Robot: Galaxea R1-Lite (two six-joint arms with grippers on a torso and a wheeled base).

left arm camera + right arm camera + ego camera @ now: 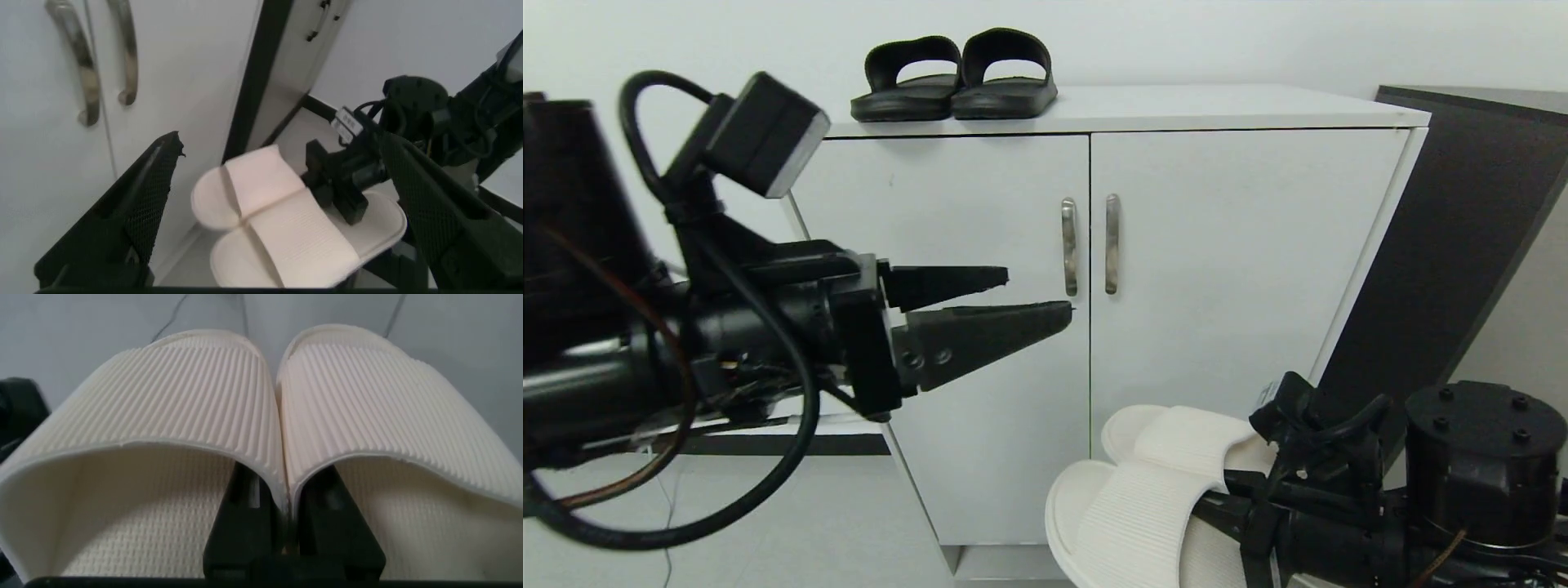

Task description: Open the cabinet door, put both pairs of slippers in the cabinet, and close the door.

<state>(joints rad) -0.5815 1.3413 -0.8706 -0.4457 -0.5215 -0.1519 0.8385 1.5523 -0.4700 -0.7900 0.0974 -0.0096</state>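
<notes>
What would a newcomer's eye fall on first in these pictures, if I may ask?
Probably the open left pincer, poised before the shut cabinet doors near their handles. Next, the white slippers gripped by the right pincer low on the right, and the black slippers sitting on the cabinet top.

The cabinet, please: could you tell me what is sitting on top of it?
A pair of black slippers sits on the cabinet top, toward its left end. The doors are shut, so the inside is hidden.
</notes>
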